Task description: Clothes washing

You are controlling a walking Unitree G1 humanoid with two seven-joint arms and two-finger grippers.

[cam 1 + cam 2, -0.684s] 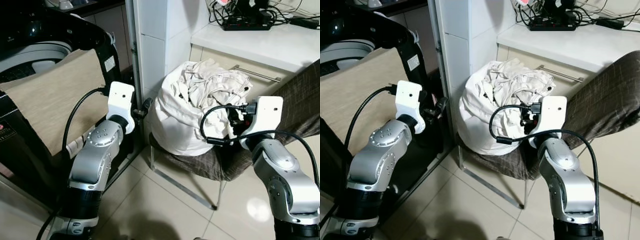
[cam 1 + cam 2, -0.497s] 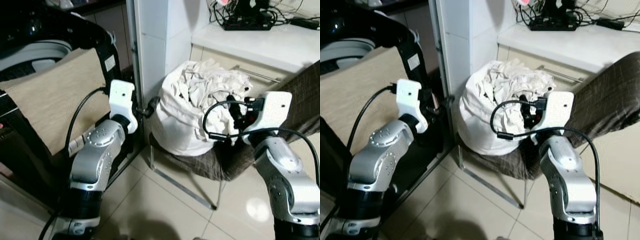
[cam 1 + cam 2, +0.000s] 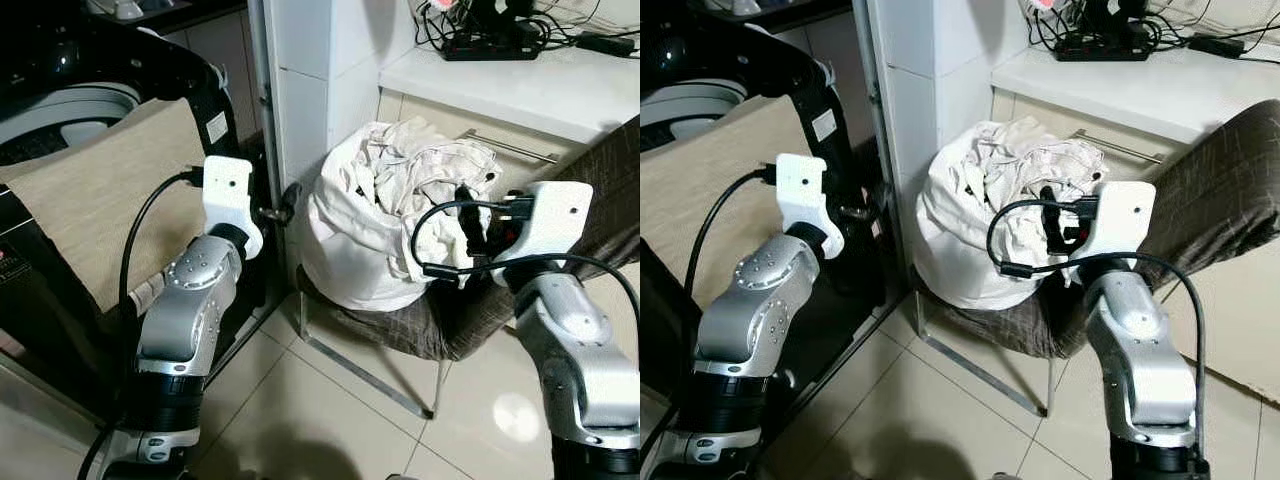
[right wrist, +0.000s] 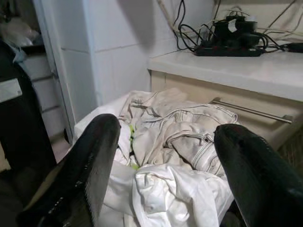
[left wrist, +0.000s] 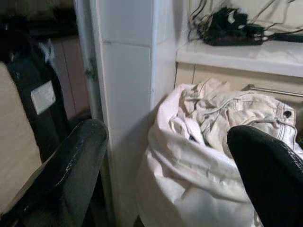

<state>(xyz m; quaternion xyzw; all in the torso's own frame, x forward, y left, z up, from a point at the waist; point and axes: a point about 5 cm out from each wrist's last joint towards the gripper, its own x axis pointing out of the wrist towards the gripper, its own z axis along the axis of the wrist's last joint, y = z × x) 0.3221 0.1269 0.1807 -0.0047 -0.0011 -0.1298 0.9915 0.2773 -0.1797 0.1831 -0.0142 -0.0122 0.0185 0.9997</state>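
Left eye view has the top-loading washing machine [image 3: 75,105] on the robot's left, glossy black body, lid up, with a beige cloth [image 3: 95,195] draped flat over its front edge. Looks parked there, half in and half out, though I can't say why.

Next to it is a white tiled pillar [image 3: 305,75], then a pale countertop [image 3: 520,90] with a black power strip [image 3: 495,45] and a tangle of cables on it.

The actual laundry is the white bag of clothes [image 3: 385,215], sitting on a chair [image 3: 420,325] draped in dark checked fabric, just beside the pillar. Bag is soft and bulging, mouth open, stuffed with crumpled off-white stuff; the right wrist view shows seams and a rivet, so probably denim-ish. Makes sense as a staging spot, near the machine and within reach.

Right gripper [image 4: 165,163] hovers just above the bag's right side, fingers spread wide apart, nothing held. My guess is it's lining up a grab.

Left gripper [image 5: 175,175] points at the bag from the pillar side, also spread wide and empty, near it but not touching.
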